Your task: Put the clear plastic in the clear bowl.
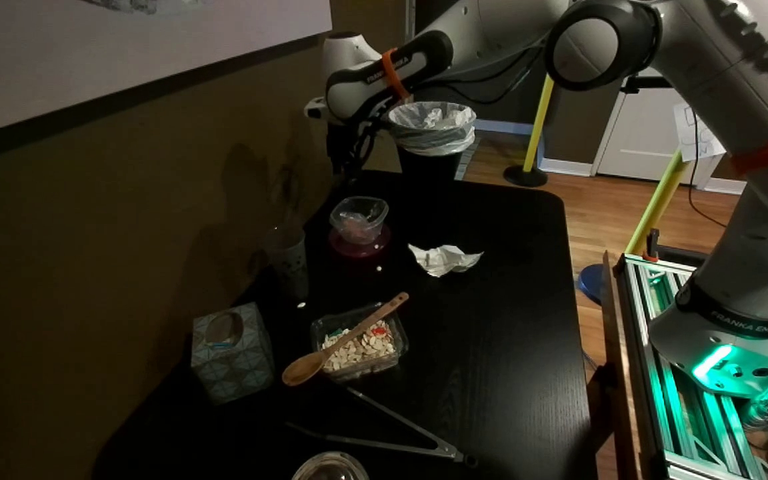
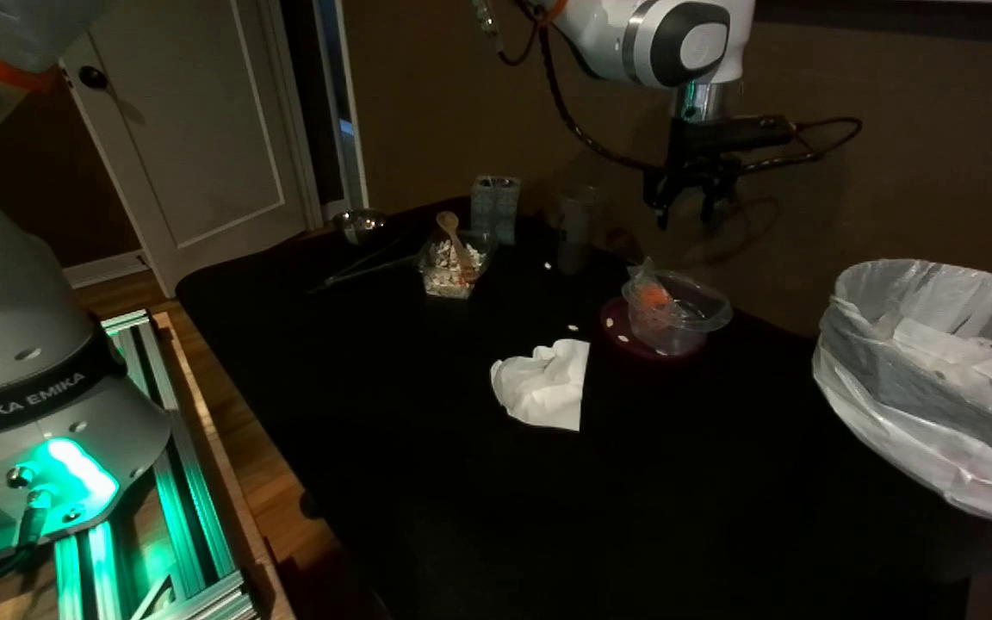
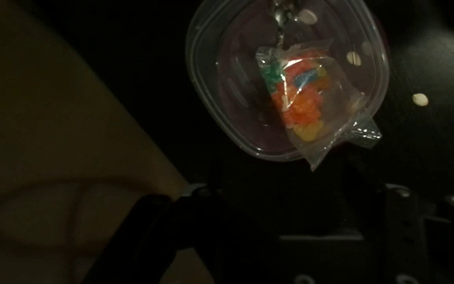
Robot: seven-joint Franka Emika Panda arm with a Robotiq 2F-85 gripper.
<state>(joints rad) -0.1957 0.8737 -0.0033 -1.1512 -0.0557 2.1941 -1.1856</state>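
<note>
Hanging above the table [image 2: 427, 448], one gripper [image 2: 685, 217] is holding its two fingers unclenched and well apart. Below them, apart from the tips, one clear bowl [image 3: 207, 75] is sitting on one dark red plate [image 2: 613, 319]. One clear plastic bag [image 3: 302, 96] of coloured pieces is lying inside that bowl, its crinkled end crossing the rim. Two pale flakes [image 2: 573, 327] are resting on the tabletop; others are dotting the plate, their exact number being hard to tell. Close beside the bowl, the wall [image 1: 124, 233] is leaving a narrow strip, while toward the robot's base [image 1: 731, 347] a wide stretch of tabletop is running out to the long edge, one crumpled paper [image 2: 543, 387] lying on it. Just past the table's end, one lined bin [image 1: 431, 167] is standing. Along the wall, one tall cup [image 1: 289, 257] and one tissue box [image 1: 234, 363] are standing. Near them, one tub [image 1: 403, 347] is bearing one wooden spoon [image 1: 357, 331] across its rim, one pair of tongs [image 1: 397, 447] is lying spread, and one shiny bowl [image 2: 360, 226] is sitting toward the far end in an exterior view.
</note>
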